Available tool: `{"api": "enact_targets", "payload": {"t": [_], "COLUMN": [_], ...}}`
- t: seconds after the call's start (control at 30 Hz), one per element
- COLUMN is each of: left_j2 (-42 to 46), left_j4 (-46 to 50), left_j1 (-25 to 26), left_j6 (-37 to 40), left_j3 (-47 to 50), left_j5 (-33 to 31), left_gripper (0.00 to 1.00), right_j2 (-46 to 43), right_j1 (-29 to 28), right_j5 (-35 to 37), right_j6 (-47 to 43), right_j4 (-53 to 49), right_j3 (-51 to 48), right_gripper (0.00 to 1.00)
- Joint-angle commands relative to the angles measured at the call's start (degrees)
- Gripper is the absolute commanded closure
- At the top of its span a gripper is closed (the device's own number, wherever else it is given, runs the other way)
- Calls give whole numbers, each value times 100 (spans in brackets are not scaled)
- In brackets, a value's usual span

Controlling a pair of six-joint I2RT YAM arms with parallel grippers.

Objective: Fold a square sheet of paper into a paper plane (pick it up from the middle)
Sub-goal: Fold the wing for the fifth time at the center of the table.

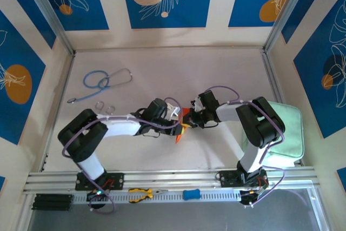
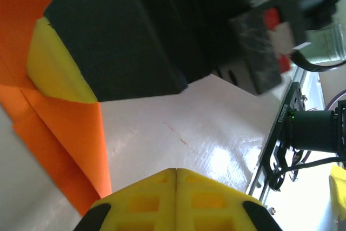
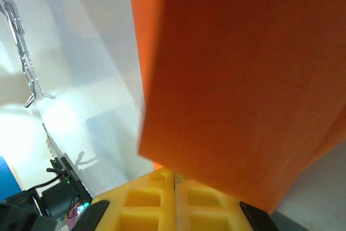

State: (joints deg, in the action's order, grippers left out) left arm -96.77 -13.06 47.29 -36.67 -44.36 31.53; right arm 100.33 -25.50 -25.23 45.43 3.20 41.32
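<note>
- Orange paper (image 2: 59,133) is held at the table (image 1: 162,68) top, between the two arms near the middle of the workspace.
- Right claw (image 3: 174,187): yellow fingers pressed together, and the paper spreads out from their tips across my right wrist view. From the left wrist camera I can see one of its pads (image 2: 54,68) flat against the paper. I read this as a pinch on the paper.
- Left claw (image 2: 175,187): fingers meet along a tight seam with nothing visible between them. The paper's lower corner ends just beside its left finger. I cannot tell whether that corner is caught.
- Paper state: no longer a flat square. The left wrist view shows crease lines and overlapping layers. From above it looks narrow and comes to a point toward the arm bases.
- My judgement on progress: pickup is done and several folds are in. The centre crease and the wings are hidden by the claws, so I cannot call the plane finished.
- Likely left to do: check or sharpen the remaining folds, shape the wings, then set the plane down.
- Not involved: stethoscope (image 1: 108,82) at far left, green pad (image 1: 284,128) under the right arm, pliers (image 1: 141,194) on the front rail.
</note>
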Motion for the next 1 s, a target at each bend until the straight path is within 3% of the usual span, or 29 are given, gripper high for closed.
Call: {"api": "enact_targets", "payload": {"t": [0.0, 0.53, 0.97], "left_j2": [-267, -887, -367], "left_j4": [-377, 195, 603], "left_j1": [43, 122, 242], "left_j6": [-198, 117, 209], "left_j3": [-210, -312, 448], "left_j5": [210, -104, -384], "left_gripper": [96, 94, 94], "right_j2": [171, 206, 226], "right_j1": [26, 25, 37], "right_j5": [388, 402, 422], "right_j6": [-37, -45, -74], "right_j4": [-399, -449, -501], "right_j3": [-25, 5, 23], "right_gripper": [96, 96, 96]}}
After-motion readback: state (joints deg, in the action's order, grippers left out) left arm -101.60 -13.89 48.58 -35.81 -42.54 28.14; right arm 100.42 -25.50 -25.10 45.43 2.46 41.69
